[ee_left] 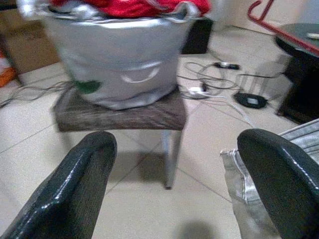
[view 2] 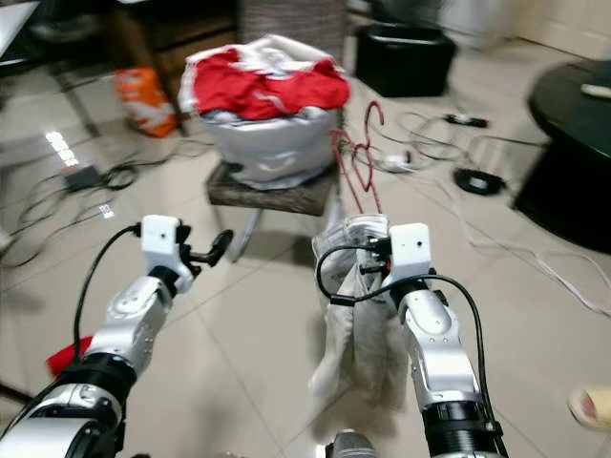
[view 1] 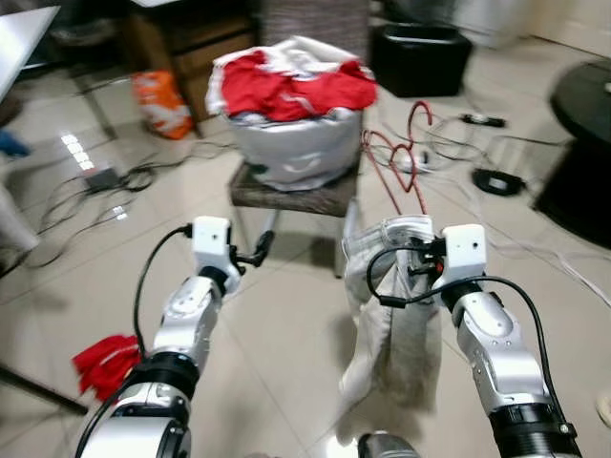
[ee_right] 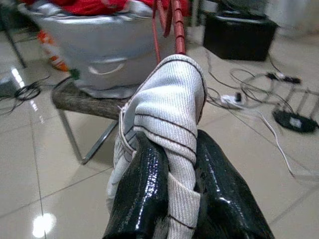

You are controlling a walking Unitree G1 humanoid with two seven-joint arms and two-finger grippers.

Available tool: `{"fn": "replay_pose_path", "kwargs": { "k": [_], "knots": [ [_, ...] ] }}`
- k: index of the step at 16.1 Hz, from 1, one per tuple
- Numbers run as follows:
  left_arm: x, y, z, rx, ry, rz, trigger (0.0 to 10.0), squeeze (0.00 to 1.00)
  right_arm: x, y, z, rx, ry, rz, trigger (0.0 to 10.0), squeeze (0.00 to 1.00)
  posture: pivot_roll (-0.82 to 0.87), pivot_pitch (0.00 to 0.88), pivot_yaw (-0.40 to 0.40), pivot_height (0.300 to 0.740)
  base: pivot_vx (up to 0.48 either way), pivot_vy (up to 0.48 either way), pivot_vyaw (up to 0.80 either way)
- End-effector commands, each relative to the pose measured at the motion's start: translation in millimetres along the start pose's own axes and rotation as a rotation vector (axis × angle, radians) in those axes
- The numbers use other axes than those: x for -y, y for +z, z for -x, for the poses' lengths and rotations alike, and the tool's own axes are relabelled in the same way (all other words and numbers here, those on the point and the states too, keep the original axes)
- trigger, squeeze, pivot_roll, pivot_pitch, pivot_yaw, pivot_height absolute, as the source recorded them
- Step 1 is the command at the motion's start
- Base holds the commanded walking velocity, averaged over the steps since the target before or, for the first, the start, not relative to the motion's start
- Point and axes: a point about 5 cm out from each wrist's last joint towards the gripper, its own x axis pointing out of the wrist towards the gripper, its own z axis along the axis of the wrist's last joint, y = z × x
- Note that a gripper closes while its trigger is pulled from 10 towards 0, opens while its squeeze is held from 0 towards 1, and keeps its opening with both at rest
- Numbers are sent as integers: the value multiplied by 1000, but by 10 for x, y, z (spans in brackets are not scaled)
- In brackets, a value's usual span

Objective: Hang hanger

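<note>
Your red hanger (view 1: 401,157) sticks up out of the pale striped garment (view 1: 391,315) hanging before the stool (view 1: 296,196). Your right gripper (ee_right: 172,164) has its 2 fingers (ee_right: 144,189) clamped on that cloth's bunched top. Your left gripper (ee_left: 174,174) hangs apart to the left, jaws wide, touching nothing. A grey basket (view 1: 296,148) of red laundry sits on the stool.

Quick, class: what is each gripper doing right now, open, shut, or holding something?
Left gripper: open, empty.
Right gripper: shut on the striped grey garment with the red hanger.
</note>
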Motion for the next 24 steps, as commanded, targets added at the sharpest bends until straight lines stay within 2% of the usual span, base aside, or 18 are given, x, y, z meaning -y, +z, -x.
{"fn": "replay_pose_path", "kwargs": {
  "k": [1, 3, 4, 5, 7, 8, 10, 12, 16, 20, 23, 24],
  "knots": [
    [-46, -1, 22, -4, 23, 2, 10000, 0, -2, 116, -28, 75, -11, -26, 10000, 0, -198, 0, 110, 740, 0, 0, -775],
    [-196, 11, 44, 9, 169, 79, 10000, 0, 47, 112, -8, 99, -58, -66, 10000, 0, -197, 0, 110, 740, 0, 0, -775],
    [-196, 11, 44, 9, 169, 79, 10000, 0, 47, 112, -8, 99, -58, -66, 10000, 0, -197, 0, 110, 740, 0, 0, -775],
    [-287, 4, 79, 13, 254, 131, 10000, 0, 55, 83, 39, 108, -71, -60, 10000, 0, -197, 0, 110, 740, 0, 0, -781],
    [-290, -98, 113, -19, 337, 299, 10000, 0, 7, 36, 68, 107, -58, -55, 10000, 0, -197, 0, 110, 740, 0, 0, -394],
    [-289, -131, 125, -30, 362, 357, 10000, 0, -11, 34, 64, 108, -50, -53, 10000, 0, -197, 0, 110, 740, 0, 0, 0],
    [-281, -118, 122, -25, 346, 335, 10000, 0, -27, 34, 57, 105, -41, -50, 10000, 0, -197, 0, 115, 740, 0, 0, 0],
    [-282, -55, 93, -14, 315, 276, 10000, 0, -53, 21, 32, 98, -23, -44, 10000, 0, -194, 0, 115, 740, 0, 0, 0],
    [-286, 28, 59, -8, 283, 240, 10000, 0, -50, 98, -28, 109, 0, 6, 10000, 0, -196, 0, 115, 740, 0, 0, 0],
    [-220, 2, 49, -17, 252, 220, 10000, 0, -11, 109, -64, 100, -3, 24, 10000, 0, -195, 0, 115, 740, 0, 0, 0],
    [-224, 7, 51, -20, 243, 197, 10000, 0, -47, 98, -95, 74, 54, 53, 10000, 0, -192, 0, 113, 740, 0, 0, 0],
    [-225, 6, 53, -20, 242, 197, 10000, 0, -66, 111, -101, 70, 103, 89, 10000, 0, -192, 0, 113, 740, 0, 0, 0]
  ]
}}
